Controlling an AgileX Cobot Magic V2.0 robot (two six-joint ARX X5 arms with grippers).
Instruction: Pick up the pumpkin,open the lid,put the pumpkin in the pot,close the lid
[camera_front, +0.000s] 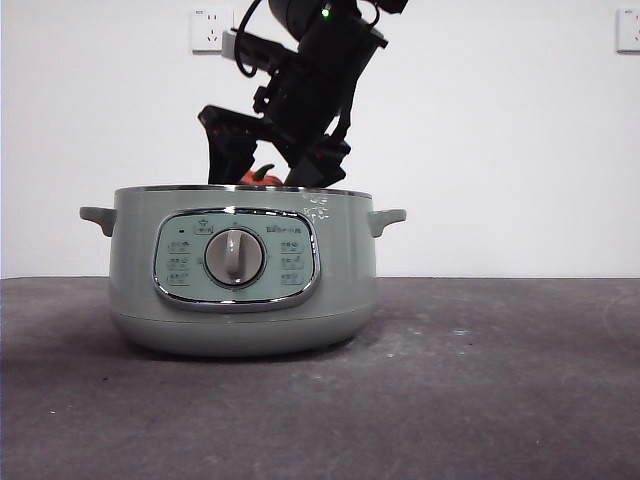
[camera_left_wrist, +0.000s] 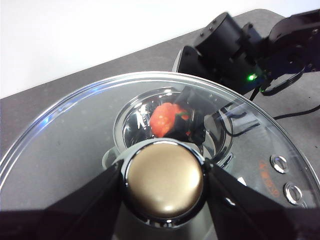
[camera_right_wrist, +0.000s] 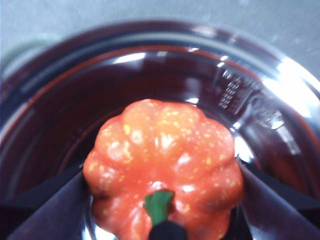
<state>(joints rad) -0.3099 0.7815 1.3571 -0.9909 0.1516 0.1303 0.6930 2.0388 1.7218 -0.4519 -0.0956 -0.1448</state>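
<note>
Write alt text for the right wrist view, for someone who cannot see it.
The right gripper holds the orange-red pumpkin between its two black jaws, directly above the open pot. The pot's dark, glossy inside fills the picture behind the pumpkin, whose green stem points toward the camera.

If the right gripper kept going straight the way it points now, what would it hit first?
Probably the pot's inner bowl: the right gripper, shut on the pumpkin, points down into the open pot, with nothing visible between. Depth is unclear.
</note>
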